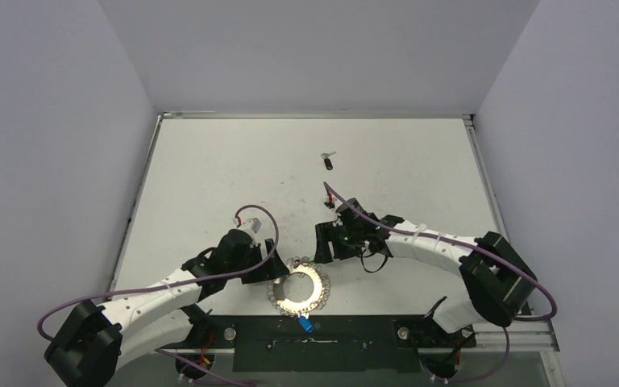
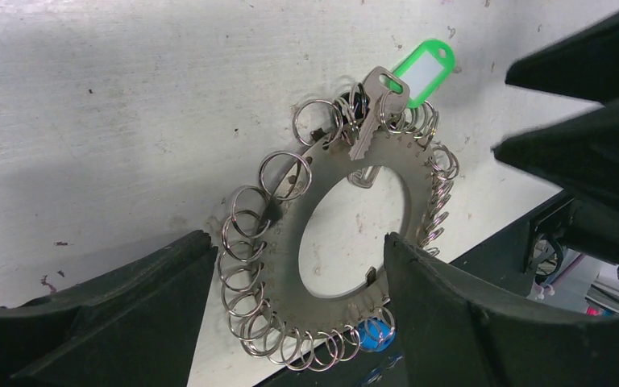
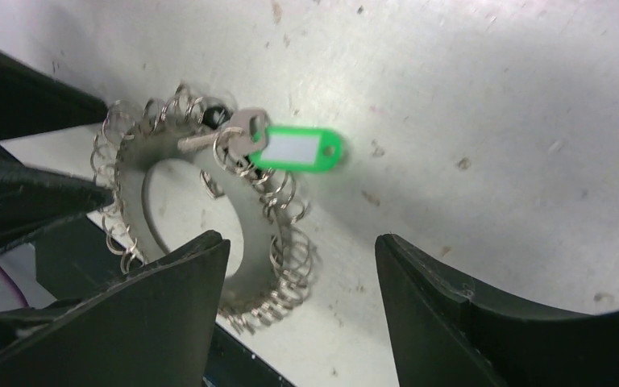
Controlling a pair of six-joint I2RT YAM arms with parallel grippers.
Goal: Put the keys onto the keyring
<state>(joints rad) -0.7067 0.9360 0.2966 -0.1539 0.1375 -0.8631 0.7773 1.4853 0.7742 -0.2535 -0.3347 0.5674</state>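
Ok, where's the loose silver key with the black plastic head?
Top view: the key lies at the far centre of the white table, beyond the right arm, well apart from the large round silvery keyring near the bases.

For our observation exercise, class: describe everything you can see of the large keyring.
The keyring is a flat, silvery metal disc with a hollow centre, its toothed rim strung with small wire split rings. It lies flat on the white table by the near edge. A silver key and a green tag hang from its far side, a blue-headed item from its near side. The left gripper has open jaws at its left edge; contact cannot be told.
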